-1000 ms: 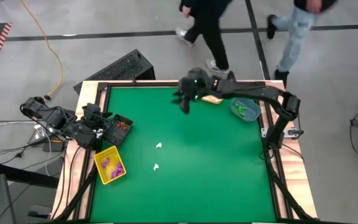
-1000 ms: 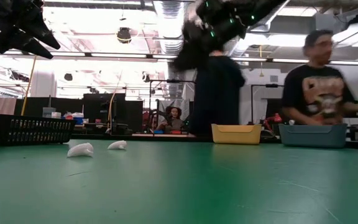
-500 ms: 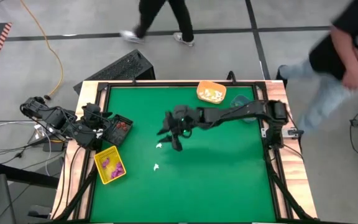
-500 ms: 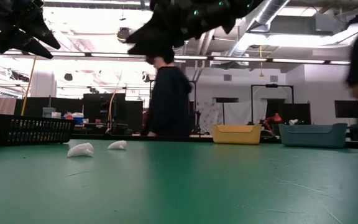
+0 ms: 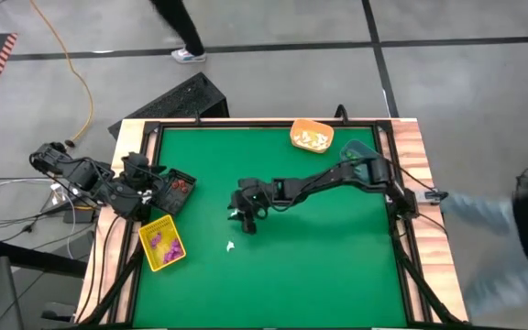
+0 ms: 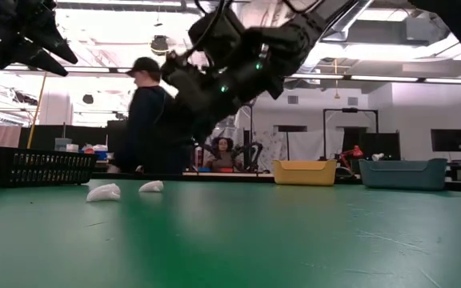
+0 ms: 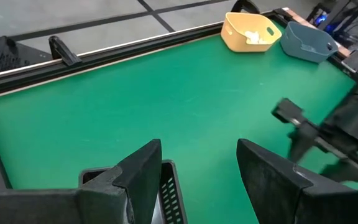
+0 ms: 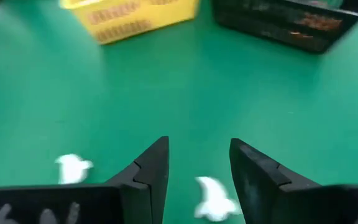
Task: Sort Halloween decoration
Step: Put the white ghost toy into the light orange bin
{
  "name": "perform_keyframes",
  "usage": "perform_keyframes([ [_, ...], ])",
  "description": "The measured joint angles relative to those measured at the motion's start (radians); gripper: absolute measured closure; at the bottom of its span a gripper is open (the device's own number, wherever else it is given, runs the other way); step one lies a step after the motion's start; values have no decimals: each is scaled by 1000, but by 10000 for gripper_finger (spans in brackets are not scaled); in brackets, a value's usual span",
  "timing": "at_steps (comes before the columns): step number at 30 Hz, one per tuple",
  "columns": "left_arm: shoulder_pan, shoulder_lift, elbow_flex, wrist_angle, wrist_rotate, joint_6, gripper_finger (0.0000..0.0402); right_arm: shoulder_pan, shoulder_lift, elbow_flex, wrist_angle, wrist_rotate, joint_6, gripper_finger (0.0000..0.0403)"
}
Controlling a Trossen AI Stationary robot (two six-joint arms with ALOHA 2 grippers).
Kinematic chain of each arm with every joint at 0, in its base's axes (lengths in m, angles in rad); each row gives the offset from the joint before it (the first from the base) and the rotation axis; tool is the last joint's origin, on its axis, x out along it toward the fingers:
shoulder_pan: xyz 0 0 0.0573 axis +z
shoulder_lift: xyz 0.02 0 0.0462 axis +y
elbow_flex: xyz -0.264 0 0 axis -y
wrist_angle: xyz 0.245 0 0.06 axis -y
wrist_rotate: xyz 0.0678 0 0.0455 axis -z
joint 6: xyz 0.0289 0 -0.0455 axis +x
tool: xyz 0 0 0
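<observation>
White trinket (image 8: 213,198) lying between open right gripper (image 8: 197,163) fingers, nothing held; pickup step underway. Next: lowering, closing on it. Left gripper (image 7: 199,165) waiting open over black bin (image 5: 174,190).

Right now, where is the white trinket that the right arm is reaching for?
In the high view, the white trinket lies left of the green table's centre, under the right gripper, with a second white trinket nearby.
</observation>
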Motion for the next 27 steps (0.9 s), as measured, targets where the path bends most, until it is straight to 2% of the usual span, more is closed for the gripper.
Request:
perform_keyframes([
  [8, 0, 28, 0, -1, 15, -2, 202, -36, 28, 0, 6, 26, 1, 239],
  [20, 0, 55, 0, -2, 25, -2, 202, 11, 110, 2, -4, 36, 24, 239],
  [27, 0, 56, 0, -3, 26, -21, 202, 12, 123, -4, -40, 110, 27, 253],
])
